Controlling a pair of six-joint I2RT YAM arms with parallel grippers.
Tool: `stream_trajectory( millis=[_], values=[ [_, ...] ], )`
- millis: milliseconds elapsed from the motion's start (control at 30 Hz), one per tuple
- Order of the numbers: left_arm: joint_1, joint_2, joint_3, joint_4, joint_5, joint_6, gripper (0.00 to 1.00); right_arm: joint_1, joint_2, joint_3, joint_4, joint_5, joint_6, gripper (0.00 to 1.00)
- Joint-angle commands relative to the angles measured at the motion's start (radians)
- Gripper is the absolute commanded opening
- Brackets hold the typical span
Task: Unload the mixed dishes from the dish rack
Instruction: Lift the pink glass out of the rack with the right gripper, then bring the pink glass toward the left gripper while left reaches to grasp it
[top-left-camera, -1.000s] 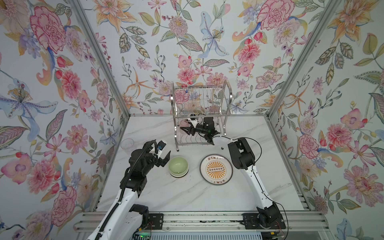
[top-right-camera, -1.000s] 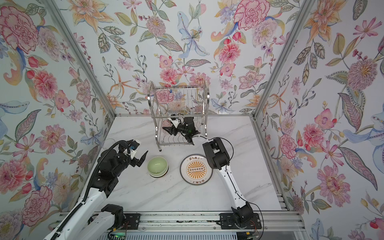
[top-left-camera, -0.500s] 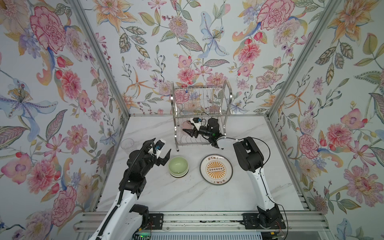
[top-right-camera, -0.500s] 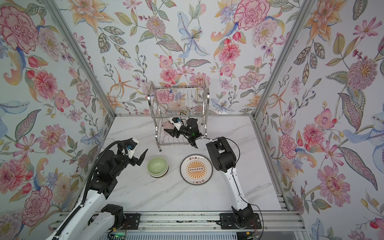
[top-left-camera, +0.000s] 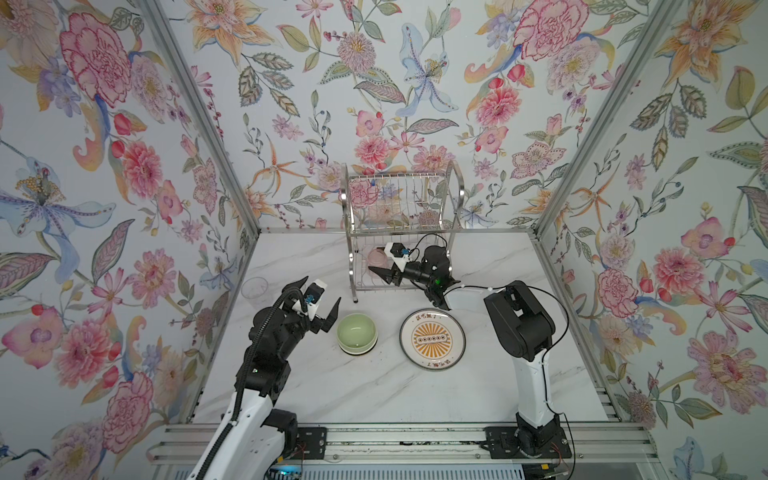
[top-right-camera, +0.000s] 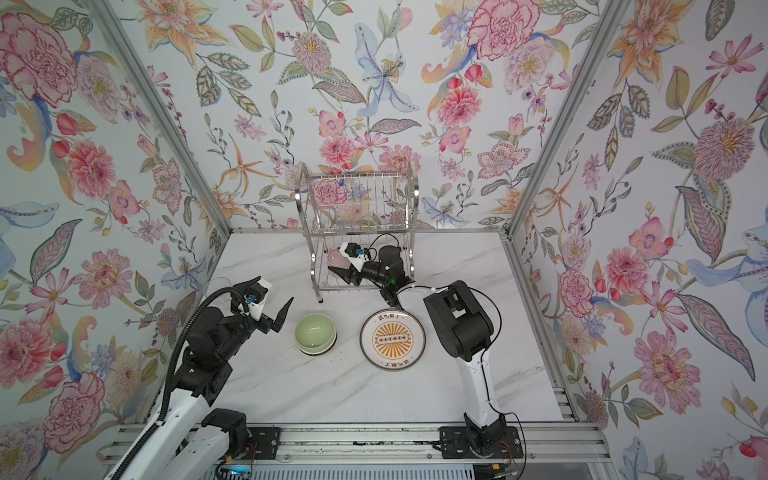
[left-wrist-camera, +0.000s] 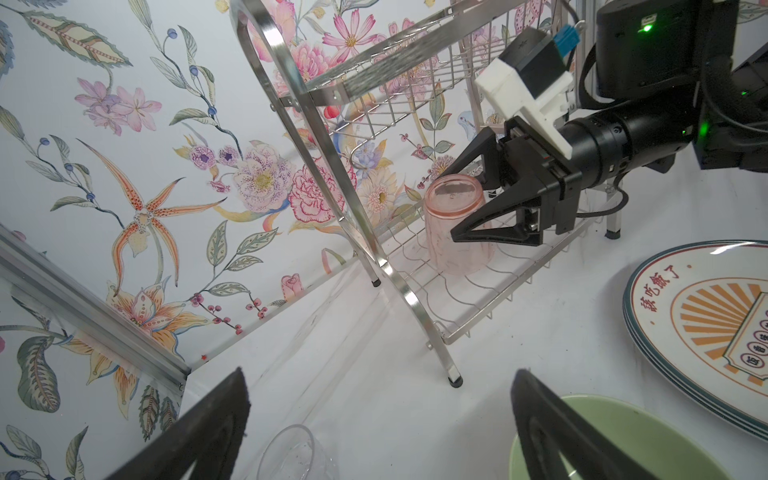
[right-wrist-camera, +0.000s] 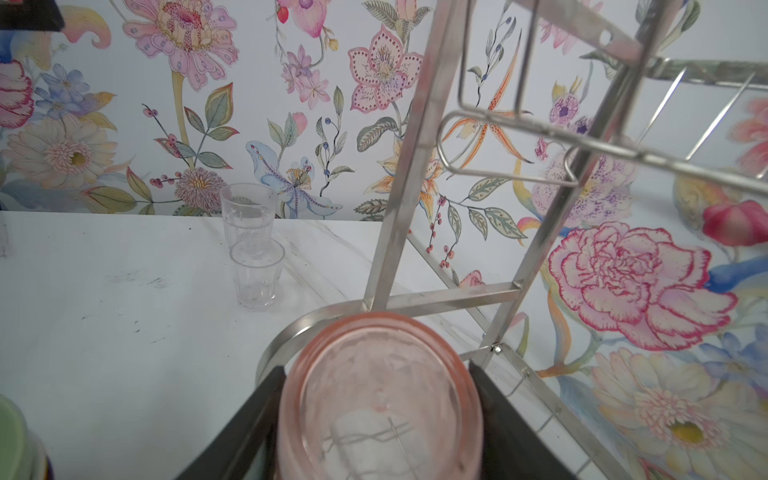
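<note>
Right wrist view shows the right pincer clenched on the inverted translucent pink cup inside the shiny silver wire dish rack, so it should withdraw low, clear of the upper tier.

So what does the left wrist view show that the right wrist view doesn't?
Only the left wrist view: the right claw from outside, the sunburst plate and the open left claw. Only the right wrist view: the clear cup whole, upright on the table; the left wrist view catches just its rim. Both: the pink cup, upside down above the lower tier of the dish rack, gripped by the right claw.
</note>
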Motion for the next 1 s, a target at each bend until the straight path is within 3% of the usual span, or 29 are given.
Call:
stream_trajectory(
  millis=[0,200,467,700,833,967],
  values=[
    [-0.015,-0.014,-0.017,0.03,0.028,-0.025,0.99,0.013,-0.072,-0.062,0.067,0.027,-0.01,0.0],
    [-0.026,0.004,-0.029,0.069,0.05,-0.046,0.99,0.032,-0.19,-0.211,0.137,0.053,0.085,0.0],
    [-0.12,0.098,-0.035,0.204,0.031,-0.06,0.99,0.038,-0.387,-0.48,0.396,0.18,0.527,0.0],
    [-0.235,0.2,-0.029,0.29,0.003,-0.055,0.93,0.03,-0.536,-0.558,0.236,0.298,0.885,0.0],
    [-0.297,0.258,-0.036,0.397,-0.011,-0.081,0.84,0.016,-0.597,-0.557,0.098,0.347,1.029,0.0],
    [-0.368,0.336,-0.037,0.501,-0.062,-0.081,0.75,0.006,-0.611,-0.564,0.072,0.353,1.177,0.0]
  ],
)
